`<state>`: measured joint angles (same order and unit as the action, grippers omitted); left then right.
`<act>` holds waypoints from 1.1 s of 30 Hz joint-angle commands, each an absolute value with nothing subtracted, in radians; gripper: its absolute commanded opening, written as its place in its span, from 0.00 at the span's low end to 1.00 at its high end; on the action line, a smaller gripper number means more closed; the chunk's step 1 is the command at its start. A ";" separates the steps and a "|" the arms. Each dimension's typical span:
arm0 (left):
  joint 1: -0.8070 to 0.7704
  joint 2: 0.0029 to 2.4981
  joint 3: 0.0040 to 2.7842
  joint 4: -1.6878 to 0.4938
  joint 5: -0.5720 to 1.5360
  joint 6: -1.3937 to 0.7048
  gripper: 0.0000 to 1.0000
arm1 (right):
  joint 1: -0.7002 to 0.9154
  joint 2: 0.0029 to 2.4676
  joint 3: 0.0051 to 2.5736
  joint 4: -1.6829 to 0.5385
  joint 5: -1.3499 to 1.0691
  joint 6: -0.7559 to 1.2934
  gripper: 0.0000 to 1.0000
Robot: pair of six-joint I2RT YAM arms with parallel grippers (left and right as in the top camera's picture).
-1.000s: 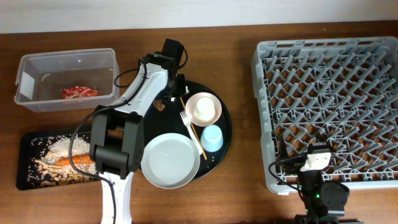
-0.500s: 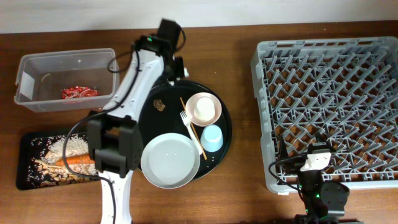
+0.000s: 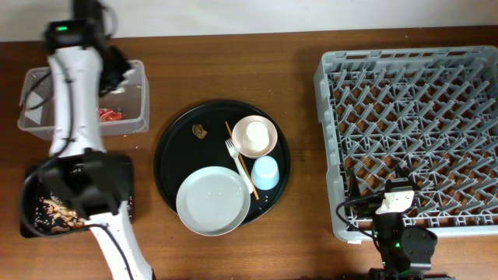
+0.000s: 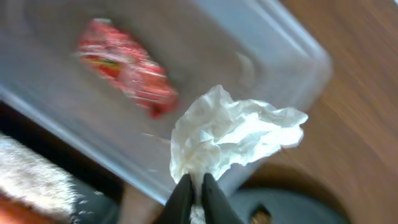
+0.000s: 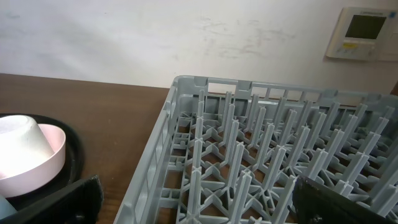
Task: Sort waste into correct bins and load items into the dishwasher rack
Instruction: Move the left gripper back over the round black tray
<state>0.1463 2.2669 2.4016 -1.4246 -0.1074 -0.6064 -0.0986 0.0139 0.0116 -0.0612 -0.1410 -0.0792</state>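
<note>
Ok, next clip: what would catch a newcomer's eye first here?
The crumpled white tissue pinched in the left gripper, above the clear tub that holds a red wrapper. Then the big grey rack at the right, no dishes in it, and the round black tray mid-table carrying the white plate.

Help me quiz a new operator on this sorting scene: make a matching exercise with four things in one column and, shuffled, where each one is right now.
Things
1. crumpled white tissue
2. red wrapper
3. small cream cup
4. light blue cup

Places
A. inside the pale pink bowl
B. directly on the round black tray
C. pinched in the left gripper
D. lying in the clear tub

Pairs: 1-C, 2-D, 3-A, 4-B
</note>
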 commanded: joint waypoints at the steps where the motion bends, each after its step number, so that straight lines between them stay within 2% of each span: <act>1: 0.211 2.286 2.394 -1.441 -0.113 -0.666 0.40 | -0.104 0.006 0.006 -0.065 -0.147 -0.078 0.99; 2: 0.224 2.286 2.385 -1.441 -0.112 -0.666 0.72 | -0.104 0.006 0.006 -0.065 -0.147 -0.078 0.99; 3: 0.231 2.286 2.379 -1.440 -0.112 -0.666 0.99 | -0.104 0.006 0.006 -0.065 -0.147 -0.078 0.99; 10: 0.234 2.285 2.377 -1.419 -0.108 -0.654 0.99 | -0.104 0.006 0.006 -0.065 -0.147 -0.078 0.99; 14: 0.205 2.262 2.408 -1.407 0.051 -0.519 0.99 | -0.104 0.006 0.006 -0.065 -0.147 -0.078 0.99; 17: 0.138 2.229 2.462 -1.380 0.233 -0.299 0.99 | -0.104 0.006 0.006 -0.065 -0.147 -0.078 0.99; 19: 0.073 2.206 2.478 -1.391 0.246 -0.228 0.99 | -0.104 0.006 0.006 -0.065 -0.147 -0.078 0.99; 23: -0.051 2.201 2.465 -1.451 0.230 -0.238 0.99 | -0.104 0.006 0.006 -0.065 -0.147 -0.078 0.99; 27: -0.167 2.201 2.350 -1.464 -0.003 -0.472 0.99 | -0.104 0.006 0.006 -0.065 -0.147 -0.078 0.99; 33: -0.234 2.201 2.108 -1.392 -0.007 -0.553 0.99 | -0.104 0.006 0.006 -0.065 -0.147 -0.078 0.99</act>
